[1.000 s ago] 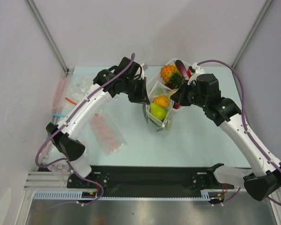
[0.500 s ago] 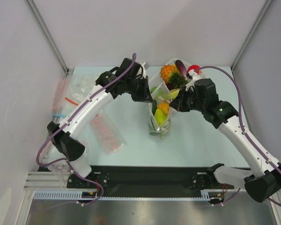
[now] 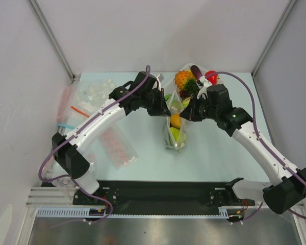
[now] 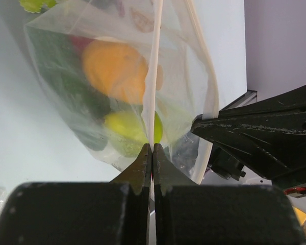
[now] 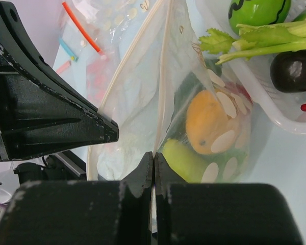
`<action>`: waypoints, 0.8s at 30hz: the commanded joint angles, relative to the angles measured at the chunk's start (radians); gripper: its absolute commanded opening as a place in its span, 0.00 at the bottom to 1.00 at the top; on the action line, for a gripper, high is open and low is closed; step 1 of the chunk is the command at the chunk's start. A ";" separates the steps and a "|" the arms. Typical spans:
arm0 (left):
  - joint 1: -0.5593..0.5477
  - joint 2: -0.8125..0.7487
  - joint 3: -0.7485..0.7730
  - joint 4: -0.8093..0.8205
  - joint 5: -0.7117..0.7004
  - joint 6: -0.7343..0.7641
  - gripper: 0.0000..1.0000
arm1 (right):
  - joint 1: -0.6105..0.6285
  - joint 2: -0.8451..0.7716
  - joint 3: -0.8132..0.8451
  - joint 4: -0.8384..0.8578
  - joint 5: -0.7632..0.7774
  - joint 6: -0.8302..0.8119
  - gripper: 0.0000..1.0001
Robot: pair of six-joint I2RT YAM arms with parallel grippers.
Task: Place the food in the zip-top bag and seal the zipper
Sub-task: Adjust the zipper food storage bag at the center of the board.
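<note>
Inside the zip-top bag (image 4: pixel 188 76), dark green pieces (image 4: pixel 89 104) beneath the orange fruit (image 4: pixel 115 71) are blurring into shapes too vague to name, while beyond the bag the white tray (image 5: pixel 283 122) is running off the picture's edge.

The zip-top bag (image 3: pixel 175 133) stands in the middle of the counter (image 3: pixel 224 148), with food (image 3: pixel 176 120) inside it. The left tool (image 3: pixel 166 105) grips the left end of the bag's top edge and the right tool (image 3: pixel 186 113) grips the right end. Behind the bag, at the far edge, sits a tray (image 5: pixel 275 120) with other food pieces (image 3: pixel 184 79) in it. A packet (image 3: pixel 117 145) lies left of the bag, nearer the front. Further packets (image 3: pixel 94 92) lie at the far left.
</note>
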 commanded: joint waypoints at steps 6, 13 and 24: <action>-0.023 -0.140 -0.079 0.163 -0.047 -0.124 0.00 | 0.003 0.030 0.059 0.114 -0.089 -0.031 0.00; -0.078 -0.274 -0.231 0.239 -0.226 -0.259 0.00 | 0.002 0.106 0.111 0.180 -0.198 -0.044 0.00; -0.086 -0.262 -0.336 0.347 -0.383 -0.393 0.00 | -0.093 0.330 0.295 0.168 -0.299 -0.070 0.04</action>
